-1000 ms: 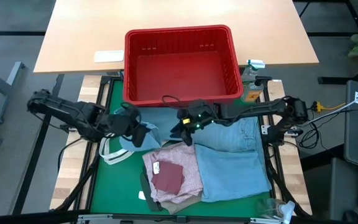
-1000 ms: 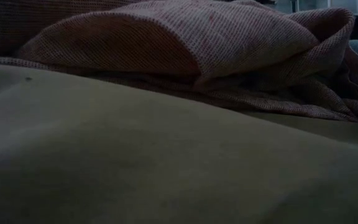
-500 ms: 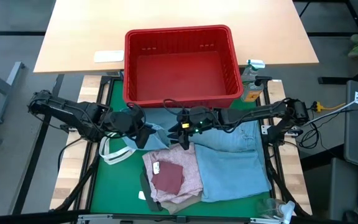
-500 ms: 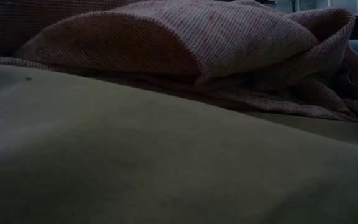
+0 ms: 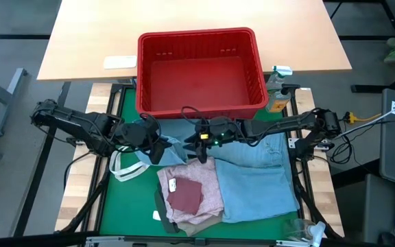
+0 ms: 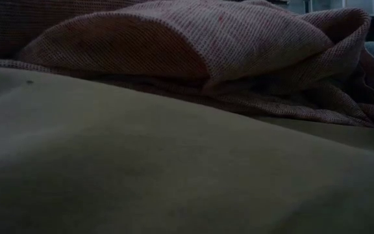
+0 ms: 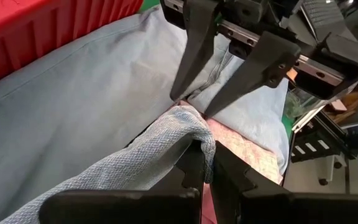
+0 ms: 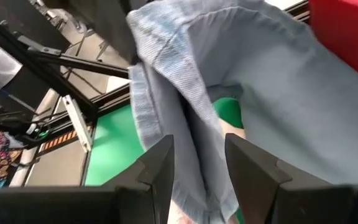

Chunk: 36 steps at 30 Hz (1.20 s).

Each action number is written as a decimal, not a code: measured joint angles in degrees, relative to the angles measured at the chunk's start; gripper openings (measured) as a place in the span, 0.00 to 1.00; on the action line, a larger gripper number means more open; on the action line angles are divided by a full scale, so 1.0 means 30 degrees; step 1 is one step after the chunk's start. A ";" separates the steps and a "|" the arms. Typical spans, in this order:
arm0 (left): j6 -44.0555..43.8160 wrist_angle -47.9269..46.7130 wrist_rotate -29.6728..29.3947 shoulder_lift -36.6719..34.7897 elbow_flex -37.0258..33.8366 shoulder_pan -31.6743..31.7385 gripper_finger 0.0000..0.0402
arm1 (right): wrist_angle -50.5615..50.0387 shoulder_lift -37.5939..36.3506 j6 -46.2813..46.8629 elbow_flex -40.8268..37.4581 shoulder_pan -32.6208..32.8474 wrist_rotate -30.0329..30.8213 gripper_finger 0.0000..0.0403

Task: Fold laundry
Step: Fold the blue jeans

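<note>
Left hand [image 7: 205, 163] pinches the blue knit cloth [image 7: 135, 155]; right hand [image 5: 203, 147], fingers spread, hovers beside it, near the red basket [image 5: 201, 68].

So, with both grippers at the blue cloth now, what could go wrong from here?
1. The left gripper pinches only a thin edge of the light blue cloth; a pull may slip it free.
2. The right gripper stands open around a hanging fold; closing may catch several layers at once.
3. Both grippers meet close to the folded mottled pink top and the red basket; dragging the cloth could disturb the top or snag on the basket wall.
</note>
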 joint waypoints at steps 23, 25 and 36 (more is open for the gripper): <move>-0.0011 -0.0074 0.0124 0.0000 0.0007 0.0000 0.02 | 0.0202 0.0007 -0.2901 0.0000 0.0007 0.0407 0.61; -0.0011 -0.0070 0.0124 0.0000 0.0007 0.0000 0.02 | 0.0226 0.0007 -0.3933 0.0000 0.0015 0.0222 0.61; -0.0011 -0.0090 0.0131 0.0000 0.0029 0.0000 0.02 | 0.2563 0.1398 -0.6270 -0.0015 0.0007 -0.1178 0.61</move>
